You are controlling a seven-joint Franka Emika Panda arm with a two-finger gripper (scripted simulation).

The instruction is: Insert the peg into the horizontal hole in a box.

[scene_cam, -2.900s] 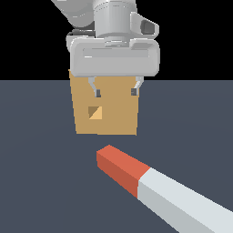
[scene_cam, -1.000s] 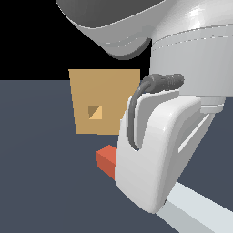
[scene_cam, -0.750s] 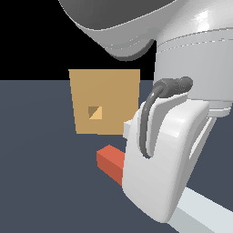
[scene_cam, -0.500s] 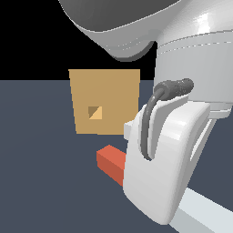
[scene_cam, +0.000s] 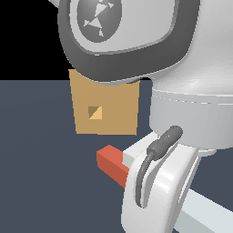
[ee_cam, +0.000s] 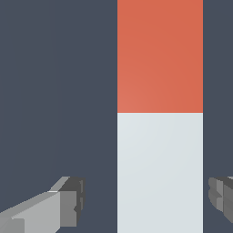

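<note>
Flat dark slate-blue floor (scene_cam: 36,173), plain and unmarked, stretching back to a straight horizon. Above that line, solid black backdrop (scene_cam: 27,41). Same slate-blue floor (ee_cam: 54,91) filling the wrist view, uniform in tone, without seams or texture.

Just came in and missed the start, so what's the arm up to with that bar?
The Panda arm has its claw open over the peg, one finger on each side of the pale part, with gaps showing, so nothing is gripped yet. The peg lies on the dark floor, its red end towards the box. In the exterior view the arm hides much of the peg. The hole in the box's near face is empty; insertion has not begun.
</note>
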